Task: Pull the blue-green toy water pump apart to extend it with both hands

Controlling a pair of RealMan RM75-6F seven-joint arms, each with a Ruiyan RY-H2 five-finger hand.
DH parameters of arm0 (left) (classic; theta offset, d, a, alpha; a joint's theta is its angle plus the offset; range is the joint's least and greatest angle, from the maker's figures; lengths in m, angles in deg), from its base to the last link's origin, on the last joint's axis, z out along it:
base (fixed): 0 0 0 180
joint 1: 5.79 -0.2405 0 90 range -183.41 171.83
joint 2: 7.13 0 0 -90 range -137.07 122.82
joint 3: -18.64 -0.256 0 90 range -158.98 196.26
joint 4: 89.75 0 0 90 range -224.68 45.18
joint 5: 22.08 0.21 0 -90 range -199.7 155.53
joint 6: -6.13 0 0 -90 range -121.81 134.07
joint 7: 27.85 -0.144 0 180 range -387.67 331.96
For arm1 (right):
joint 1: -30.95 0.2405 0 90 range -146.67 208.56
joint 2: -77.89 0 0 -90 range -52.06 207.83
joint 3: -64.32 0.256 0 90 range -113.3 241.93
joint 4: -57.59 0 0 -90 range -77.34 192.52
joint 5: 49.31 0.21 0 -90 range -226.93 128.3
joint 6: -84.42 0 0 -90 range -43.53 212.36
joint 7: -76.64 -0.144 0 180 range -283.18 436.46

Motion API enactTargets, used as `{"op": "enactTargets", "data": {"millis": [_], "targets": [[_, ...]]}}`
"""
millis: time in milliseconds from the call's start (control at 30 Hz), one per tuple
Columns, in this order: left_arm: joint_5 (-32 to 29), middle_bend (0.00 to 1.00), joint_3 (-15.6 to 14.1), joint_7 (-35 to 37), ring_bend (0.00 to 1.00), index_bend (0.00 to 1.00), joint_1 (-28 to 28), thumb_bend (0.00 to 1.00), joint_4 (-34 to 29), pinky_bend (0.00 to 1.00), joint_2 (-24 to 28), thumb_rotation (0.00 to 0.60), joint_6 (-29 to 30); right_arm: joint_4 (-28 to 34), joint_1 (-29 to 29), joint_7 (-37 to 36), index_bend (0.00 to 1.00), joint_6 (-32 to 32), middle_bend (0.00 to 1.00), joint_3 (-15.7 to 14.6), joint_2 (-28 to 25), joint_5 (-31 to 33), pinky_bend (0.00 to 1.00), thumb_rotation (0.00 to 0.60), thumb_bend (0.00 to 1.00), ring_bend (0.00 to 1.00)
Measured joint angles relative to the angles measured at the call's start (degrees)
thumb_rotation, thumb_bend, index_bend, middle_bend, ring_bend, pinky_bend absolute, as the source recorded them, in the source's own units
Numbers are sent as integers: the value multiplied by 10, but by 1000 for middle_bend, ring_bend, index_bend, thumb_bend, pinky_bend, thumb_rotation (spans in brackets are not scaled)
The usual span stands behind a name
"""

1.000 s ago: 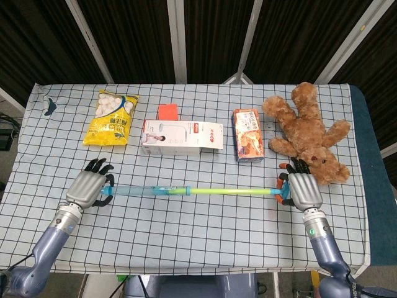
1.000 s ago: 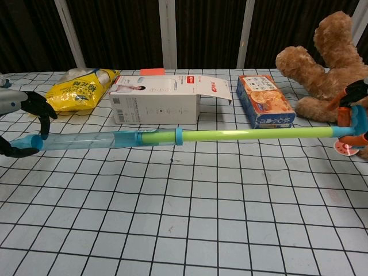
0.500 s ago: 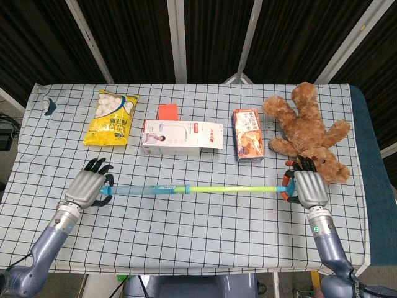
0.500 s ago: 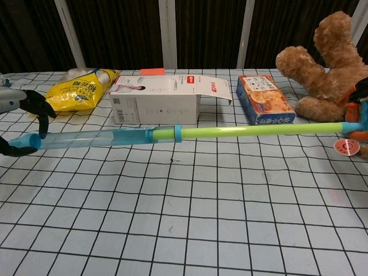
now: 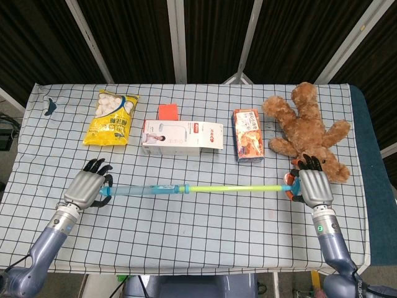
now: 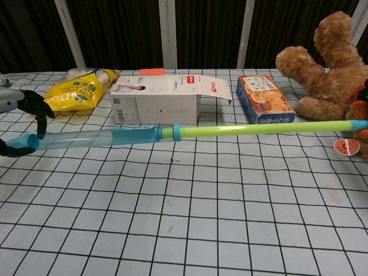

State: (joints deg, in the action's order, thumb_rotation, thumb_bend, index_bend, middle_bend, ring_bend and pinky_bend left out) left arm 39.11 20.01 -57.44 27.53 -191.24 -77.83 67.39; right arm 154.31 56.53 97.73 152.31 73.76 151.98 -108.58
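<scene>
Both views are evenly and brightly lit from overhead, with only faint, soft shadows under things on the checked tablecloth [image 5: 198, 236]; the backdrop from ten to two o'clock stays nearly black. There is no strong glare. The head view is sharp throughout, while the chest view softens slightly toward six o'clock, its grid lines bowing a little at the edges.
</scene>
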Motion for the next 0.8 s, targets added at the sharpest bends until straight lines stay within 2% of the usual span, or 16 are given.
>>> {"op": "enactTargets", "data": {"millis": [400, 500, 600, 700, 800], "targets": [[1, 147, -3, 1, 0, 528, -2, 486, 1, 29, -5, 600, -2, -2, -2, 10, 662, 4, 253, -2, -2, 2, 0, 600, 363, 0], [2, 129, -4, 1, 0, 480, -3, 450, 1, 26, -6, 600, -3, 0, -2, 11, 635, 5, 253, -2, -3, 0, 0, 600, 363, 0], [-1, 105, -5, 1, 0, 390, -4, 355, -2, 19, -4, 600, -5, 4, -2, 14, 499, 5, 209, -2, -5, 2, 0, 600, 364, 0], [-3, 90, -5, 2, 0, 309, -4, 283, -6, 14, -1, 600, -6, 8, -3, 22, 251, 5, 94, -3, -8, 7, 0, 600, 364, 0], [-3, 88, -6, 4, 0, 275, -6, 262, -10, 13, 2, 600, -6, 14, -4, 31, 169, 7, 68, -3, -12, 17, 0, 600, 364, 0]]}}
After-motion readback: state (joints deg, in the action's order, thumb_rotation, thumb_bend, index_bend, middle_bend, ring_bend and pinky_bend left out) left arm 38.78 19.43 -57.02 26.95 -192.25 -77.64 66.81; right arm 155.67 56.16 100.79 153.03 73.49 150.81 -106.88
